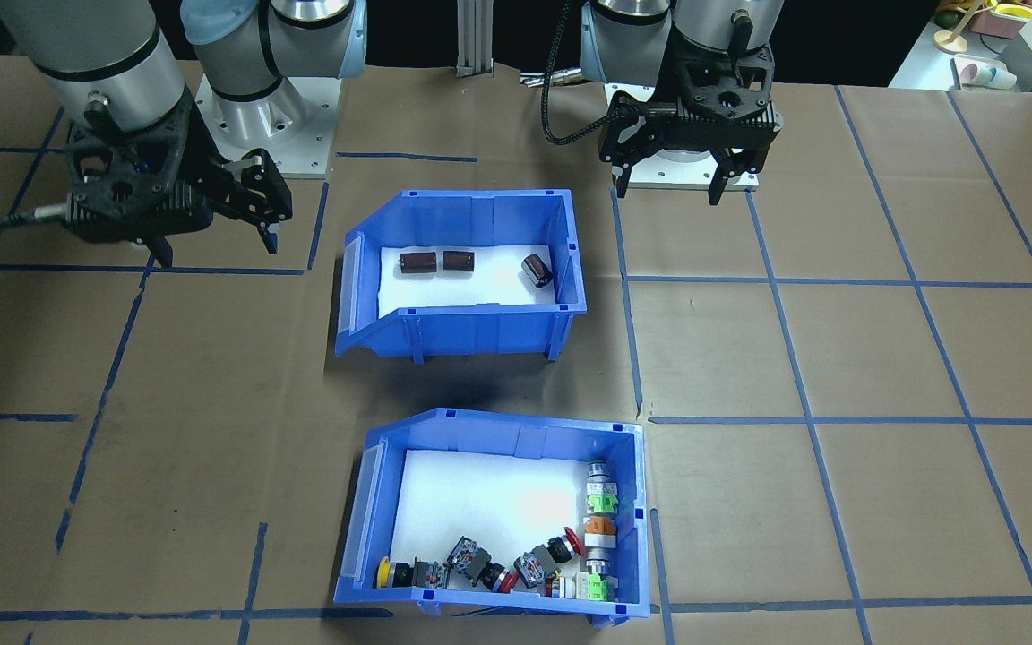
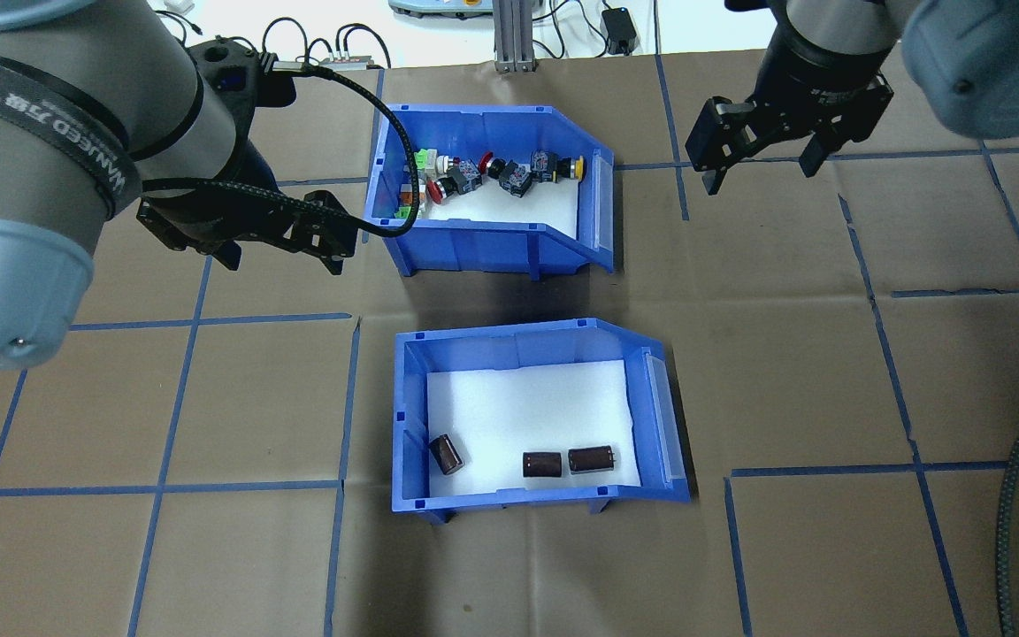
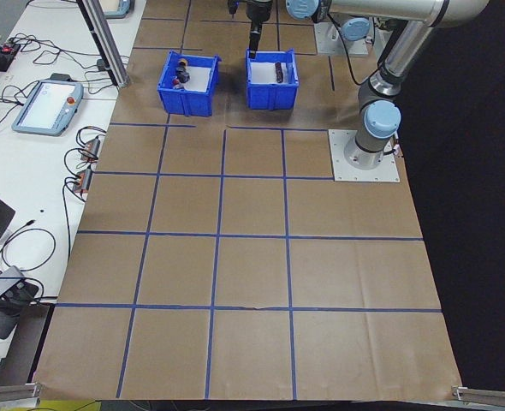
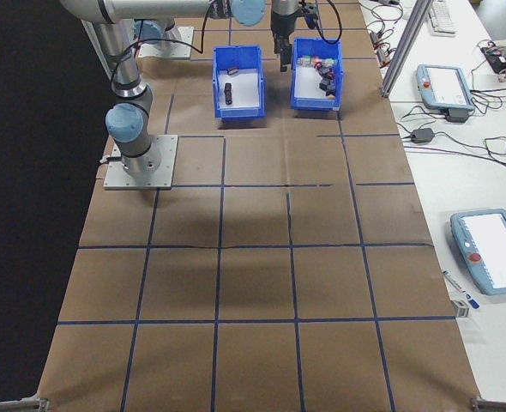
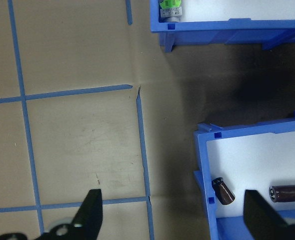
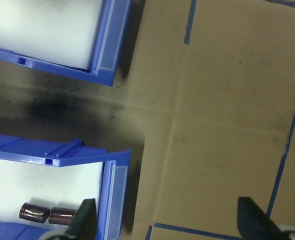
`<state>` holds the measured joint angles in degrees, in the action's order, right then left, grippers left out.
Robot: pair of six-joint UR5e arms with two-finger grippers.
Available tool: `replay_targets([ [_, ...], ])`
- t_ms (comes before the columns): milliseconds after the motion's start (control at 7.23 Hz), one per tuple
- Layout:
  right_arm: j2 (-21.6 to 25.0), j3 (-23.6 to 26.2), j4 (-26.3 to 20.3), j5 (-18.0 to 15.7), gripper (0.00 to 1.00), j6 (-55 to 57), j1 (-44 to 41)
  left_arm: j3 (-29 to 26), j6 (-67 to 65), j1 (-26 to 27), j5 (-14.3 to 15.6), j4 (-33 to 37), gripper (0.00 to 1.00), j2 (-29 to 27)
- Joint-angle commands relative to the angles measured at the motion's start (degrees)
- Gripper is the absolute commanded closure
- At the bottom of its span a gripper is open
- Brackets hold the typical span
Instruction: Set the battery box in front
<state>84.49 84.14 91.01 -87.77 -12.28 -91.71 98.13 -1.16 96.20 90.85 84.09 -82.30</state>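
Battery box [image 2: 527, 416] sits lower centre of the overhead view, switch bin [image 2: 483, 181] above it at upper centre. My left gripper [image 2: 271, 243] and right gripper [image 2: 762, 164] hang spread wide, empty, clear of both. Judging placement not done; next my right gripper reaches out toward the bins.

I see the battery box [image 2: 534, 416], a blue foam-lined bin, upright on the table, holding three dark cylinders [image 2: 554, 464].
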Motion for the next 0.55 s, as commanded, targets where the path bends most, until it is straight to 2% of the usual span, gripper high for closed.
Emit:
replay_targets([
  [0,-8.4,-7.8,-0.5,2.3,0.0,-16.8,-1.8,0.6,-5.1,0.0,-6.2,1.1,0.0,1.0],
  [138,-12.1,-11.2,-0.6,1.8,0.0,-24.1,-4.9,3.2,-21.2,0.1,-8.9,1.1,0.0,2.7],
  [415,-20.0,-20.8,-1.2,-0.1,0.0,-38.7,-11.1,11.7,-47.2,0.5,-9.2,0.3,0.0,6.5],
])
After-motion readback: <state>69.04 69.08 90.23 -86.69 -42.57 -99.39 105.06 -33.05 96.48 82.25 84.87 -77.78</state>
